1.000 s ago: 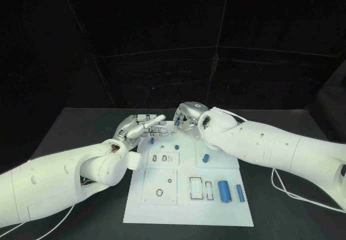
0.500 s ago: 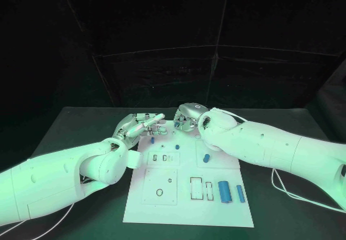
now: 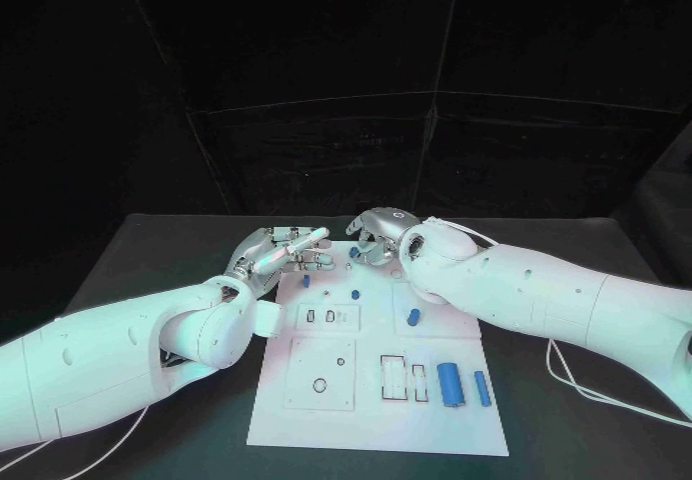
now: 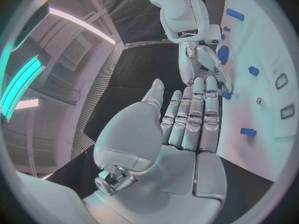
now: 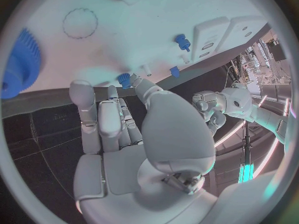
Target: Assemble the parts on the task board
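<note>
Hovering at the board's [image 3: 378, 420] far edge, the left hand [image 3: 277, 252] spreads empty; the right hand [image 3: 372, 238] opens beside a small blue part [image 5: 124, 78]. No writing readable.

Left hand [image 3: 278, 250] flat, fingers straight; right hand [image 3: 378, 235] opening.

We see a black table [image 3: 159, 250] under the work area, with a black curtain [image 3: 346, 110] hanging behind it. A thin pale cable [image 3: 606, 395] lies on the table near its right side; its end we cannot see clearly.
</note>
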Tool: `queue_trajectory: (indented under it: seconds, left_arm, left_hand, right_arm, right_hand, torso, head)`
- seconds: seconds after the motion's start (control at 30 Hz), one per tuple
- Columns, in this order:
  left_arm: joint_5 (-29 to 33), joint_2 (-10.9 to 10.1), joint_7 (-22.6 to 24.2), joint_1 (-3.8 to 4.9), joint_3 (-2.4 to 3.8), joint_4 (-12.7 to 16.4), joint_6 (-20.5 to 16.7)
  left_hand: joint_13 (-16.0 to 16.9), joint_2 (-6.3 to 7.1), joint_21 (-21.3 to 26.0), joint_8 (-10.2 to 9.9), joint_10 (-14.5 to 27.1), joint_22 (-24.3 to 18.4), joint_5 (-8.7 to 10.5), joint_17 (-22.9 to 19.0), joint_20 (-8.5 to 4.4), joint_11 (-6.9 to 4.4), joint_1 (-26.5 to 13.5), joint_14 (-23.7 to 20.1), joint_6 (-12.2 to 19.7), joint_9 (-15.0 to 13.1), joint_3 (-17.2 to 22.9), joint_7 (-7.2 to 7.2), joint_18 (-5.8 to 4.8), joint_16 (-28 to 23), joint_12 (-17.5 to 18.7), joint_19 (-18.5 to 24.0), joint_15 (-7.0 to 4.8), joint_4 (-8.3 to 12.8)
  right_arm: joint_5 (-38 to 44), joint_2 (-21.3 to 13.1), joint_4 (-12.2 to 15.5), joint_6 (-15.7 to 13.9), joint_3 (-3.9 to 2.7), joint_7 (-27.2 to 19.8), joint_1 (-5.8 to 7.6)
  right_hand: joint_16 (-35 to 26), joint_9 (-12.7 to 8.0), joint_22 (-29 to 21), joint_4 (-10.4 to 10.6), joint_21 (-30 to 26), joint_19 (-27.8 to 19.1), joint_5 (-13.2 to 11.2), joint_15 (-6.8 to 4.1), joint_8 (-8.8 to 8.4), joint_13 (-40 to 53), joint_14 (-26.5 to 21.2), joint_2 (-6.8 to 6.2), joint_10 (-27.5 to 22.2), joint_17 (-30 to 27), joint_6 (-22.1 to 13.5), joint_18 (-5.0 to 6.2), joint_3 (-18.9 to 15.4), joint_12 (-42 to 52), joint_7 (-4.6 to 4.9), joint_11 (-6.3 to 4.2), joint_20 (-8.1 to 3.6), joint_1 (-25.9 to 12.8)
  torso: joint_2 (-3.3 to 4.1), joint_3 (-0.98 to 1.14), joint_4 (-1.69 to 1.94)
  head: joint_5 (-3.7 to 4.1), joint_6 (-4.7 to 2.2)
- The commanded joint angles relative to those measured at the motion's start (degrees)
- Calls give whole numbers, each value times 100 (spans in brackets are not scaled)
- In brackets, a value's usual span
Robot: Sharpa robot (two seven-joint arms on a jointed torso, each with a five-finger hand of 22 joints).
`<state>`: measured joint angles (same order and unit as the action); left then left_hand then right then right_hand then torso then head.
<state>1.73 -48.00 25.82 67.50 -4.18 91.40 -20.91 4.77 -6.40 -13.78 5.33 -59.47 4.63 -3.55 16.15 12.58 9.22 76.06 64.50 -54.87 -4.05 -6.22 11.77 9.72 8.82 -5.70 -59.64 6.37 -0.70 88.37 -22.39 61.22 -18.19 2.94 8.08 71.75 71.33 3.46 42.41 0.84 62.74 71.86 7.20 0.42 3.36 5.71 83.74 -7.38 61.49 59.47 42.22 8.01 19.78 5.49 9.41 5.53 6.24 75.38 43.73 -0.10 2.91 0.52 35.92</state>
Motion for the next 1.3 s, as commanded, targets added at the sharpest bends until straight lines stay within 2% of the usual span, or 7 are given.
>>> queue_trajectory:
  seconds: [0.03, 0.2, 0.37, 0.5, 0.57, 0.8, 1.3]
  left_arm:
    - [-31, -28, 16, 14, 5, -1, 70]
    - [-31, -77, 11, 17, 5, 1, 73]
    - [-30, -114, 5, 18, 4, -2, 73]
    - [-30, -116, 2, 17, 3, -17, 87]
    - [-30, -116, -1, 17, 3, -24, 93]
    - [-30, -104, -3, 16, 1, -53, 103]
    - [-30, -54, -5, 12, -4, -104, 122]
  left_hand:
    - [-6, 32, -18, -26, 12, 6, -26, 5, -11, 9, 28, 11, -1, 7, 0, 40, 74, -18, 33, -32, -2, 27]
    - [-7, 31, -17, -31, 18, 5, -26, 9, -11, 11, 31, 9, 4, 8, 2, 42, 73, -23, 38, -33, 0, 31]
    - [-8, 31, -17, -32, 19, 5, -25, 10, -10, 11, 32, 8, 5, 8, 3, 42, 73, -25, 39, -34, 1, 33]
    - [-8, 31, -17, -32, 19, 5, -25, 10, -10, 11, 32, 8, 5, 8, 3, 42, 73, -25, 39, -34, 1, 33]
    - [-8, 31, -17, -32, 19, 5, -25, 10, -10, 11, 32, 8, 5, 8, 3, 42, 73, -25, 39, -34, 1, 33]
    - [-8, 30, -16, -33, 19, 4, -25, 12, -10, 11, 34, 8, 5, 7, 5, 40, 73, -27, 40, -34, 1, 35]
    - [-8, 30, -16, -33, 19, 4, -25, 12, -10, 11, 34, 8, 5, 7, 5, 40, 73, -27, 40, -34, 1, 35]
  right_arm:
    - [-16, -228, 247, -239, -2, 51, 16]
    - [-219, -814, 849, -440, -2, 136, 93]
    - [-627, -1403, 1406, -248, -64, 345, 152]
    - [-964, -1866, 1771, 49, -150, 508, 173]
    - [-1047, -2013, 1847, 186, -168, 575, 177]
    - [-1125, -2207, 1824, 505, -190, 695, 182]
    - [-815, -1814, 1369, 720, -192, 629, 177]
  right_hand:
    - [69, 83, 107, 29, 67, 33, 71, 6, 143, 41, 40, 24, 86, 90, 573, 33, -63, 141, 48, 15, -3, 43]
    - [412, 159, 801, 55, 528, 372, 278, -99, 376, 371, 198, 64, 1092, 584, 1064, -74, -118, 843, -12, -144, -73, 122]
    - [642, 129, 1211, 288, 818, 565, 336, -247, 411, 1155, 281, -58, 1395, 907, 1180, -147, -424, 1790, -164, -306, -229, -62]
    - [1145, 68, 1851, 570, 1231, 781, 521, -204, 376, 4054, 405, -68, 1455, 1687, 1076, -249, -883, 4642, -202, -252, -247, -176]
    - [1296, 55, 2004, 652, 1326, 823, 527, -194, 355, 4795, 442, -85, 1483, 1948, 1005, -283, -1049, 5327, -132, -255, -211, -188]
    - [1537, 45, 2283, 1001, 1521, 866, 576, -89, 347, 5955, 491, -18, 1409, 2368, 722, -322, -1764, 6366, -15, -142, -97, 77]
    - [1629, 57, 2449, 1066, 1631, 906, 668, -56, 399, 6395, 521, 119, 1543, 2545, 644, -348, -1921, 6728, 15, -112, -54, 433]
  torso:
    - [-4, 6, -18]
    - [-15, 19, -51]
    - [-31, 34, -124]
    - [-35, 59, -161]
    - [-38, 70, -173]
    - [-29, 64, -158]
    - [-28, 41, -129]
  head:
    - [-5, -22]
    - [-13, -36]
    - [-15, -72]
    - [-7, -100]
    - [-1, -104]
    - [85, -116]
    - [115, -83]
